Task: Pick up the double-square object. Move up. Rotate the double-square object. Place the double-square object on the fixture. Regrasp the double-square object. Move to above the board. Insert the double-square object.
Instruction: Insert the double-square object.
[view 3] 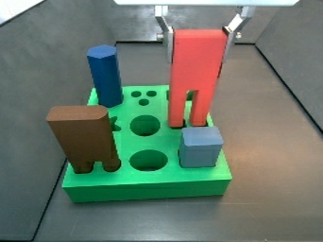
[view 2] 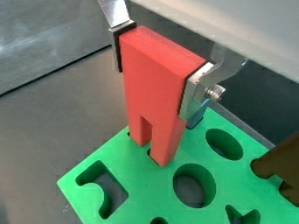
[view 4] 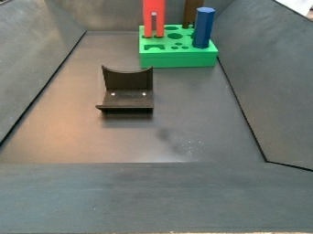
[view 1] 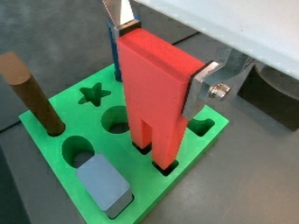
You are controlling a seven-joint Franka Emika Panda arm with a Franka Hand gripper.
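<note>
Silver two-finger gripper (view 3: 195, 26) pointing straight down over the bright green square board with holes (view 3: 151, 184). Closed on the top of the tall red plastic grooved block (view 3: 195, 76). Block's bottom end just above the board holes.

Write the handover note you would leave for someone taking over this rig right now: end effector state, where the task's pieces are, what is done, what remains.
End effector: over the board, shut on the double-square object, fingers gripping its upper sides.
Double-square object: upright, lower end just above the holes in the board, not yet in.
Fixture: empty on the floor, apart from the board.
Done: pickup, rotation, regrasp, move over the board.
Left: push it in, release, retract.
</note>
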